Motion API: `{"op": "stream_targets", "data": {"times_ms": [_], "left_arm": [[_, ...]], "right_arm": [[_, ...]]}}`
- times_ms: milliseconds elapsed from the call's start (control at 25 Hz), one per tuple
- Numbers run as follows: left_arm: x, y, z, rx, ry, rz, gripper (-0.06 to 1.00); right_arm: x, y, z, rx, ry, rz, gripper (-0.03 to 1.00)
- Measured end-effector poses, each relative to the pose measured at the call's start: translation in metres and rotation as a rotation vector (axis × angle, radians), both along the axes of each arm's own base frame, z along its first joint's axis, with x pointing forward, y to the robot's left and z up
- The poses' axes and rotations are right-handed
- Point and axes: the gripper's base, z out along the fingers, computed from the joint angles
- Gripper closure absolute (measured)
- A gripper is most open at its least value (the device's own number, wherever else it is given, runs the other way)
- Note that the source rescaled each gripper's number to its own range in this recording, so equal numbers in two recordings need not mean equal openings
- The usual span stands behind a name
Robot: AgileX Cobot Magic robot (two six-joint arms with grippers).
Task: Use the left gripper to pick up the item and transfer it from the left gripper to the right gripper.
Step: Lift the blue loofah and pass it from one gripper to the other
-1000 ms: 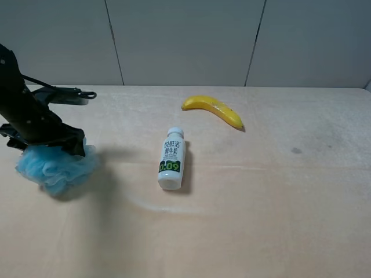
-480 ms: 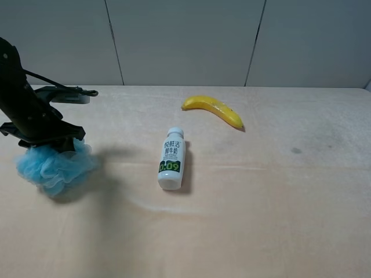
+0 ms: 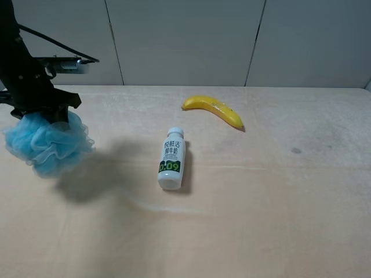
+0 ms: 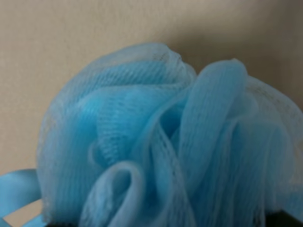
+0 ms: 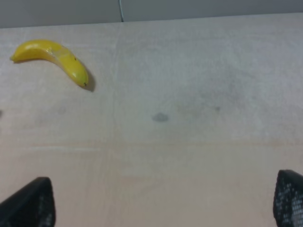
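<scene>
Two obstacles lie on the table (image 3: 278, 220): a white bottle (image 3: 171, 158) on its side near the middle, and a banana (image 3: 213, 110) behind it toward the back wall, with a passable gap between them. The item (image 3: 46, 145), clamped in the left gripper (image 3: 45, 114), hangs above the table's left side, with open air between it and the bottle. The right half is open tabletop; the right gripper (image 5: 158, 203), jaws spread wide, has bare surface ahead, with the banana well off to one side.
</scene>
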Motion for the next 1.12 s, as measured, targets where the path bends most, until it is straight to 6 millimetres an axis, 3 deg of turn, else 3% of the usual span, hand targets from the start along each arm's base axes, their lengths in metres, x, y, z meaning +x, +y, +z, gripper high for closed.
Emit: {"op": "stream_targets", "data": {"times_ms": [280, 720, 840, 1120], "left_arm": [[0.009, -0.006, 0.031, -0.056, -0.035, 0.011, 0.70], [-0.010, -0.024, 0.082, -0.267, -0.151, -0.026, 0.73], [-0.014, -0.043, 0.088, -0.314, -0.185, -0.097, 0.73], [-0.032, -0.123, 0.096, -0.431, -0.306, -0.328, 0.75]], "right_arm": [[0.000, 0.000, 0.000, 0.000, -0.001, 0.000, -0.03], [0.000, 0.000, 0.000, 0.000, -0.001, 0.000, -0.03], [0.000, 0.001, 0.000, 0.010, -0.001, 0.007, -0.03], [0.000, 0.002, 0.000, 0.020, -0.002, 0.015, -0.03]]}}
